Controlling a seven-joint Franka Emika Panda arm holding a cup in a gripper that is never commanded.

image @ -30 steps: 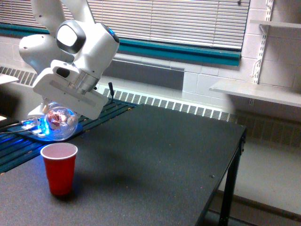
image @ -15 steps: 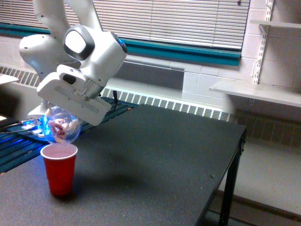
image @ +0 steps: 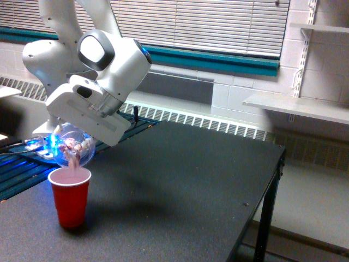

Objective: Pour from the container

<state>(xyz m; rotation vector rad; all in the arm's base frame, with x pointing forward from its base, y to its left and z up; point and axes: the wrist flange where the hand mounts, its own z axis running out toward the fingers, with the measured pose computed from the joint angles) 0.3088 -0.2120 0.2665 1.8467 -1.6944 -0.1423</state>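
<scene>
The container (image: 74, 146), a clear plastic tumbler with pinkish-white bits showing through, hangs tipped over with its mouth pointing down toward the exterior view's left. My gripper (image: 82, 134) is shut on the container, the white hand covering its upper side. Directly below its mouth stands an upright red cup (image: 70, 196) on the dark table (image: 180, 185). A stream of pinkish bits falls from the tumbler's lip into the red cup, whose top shows pink.
A blue-lit device (image: 43, 148) with cables lies on a slatted surface behind the tumbler. A radiator (image: 218, 126) and blinds run along the back wall. The table's right edge (image: 275, 164) drops off, with a white shelf (image: 297, 106) beyond.
The arm has shifted slightly right and tipped the tumbler further over the red cup. The bits slid to the lip and now fall into the cup.
</scene>
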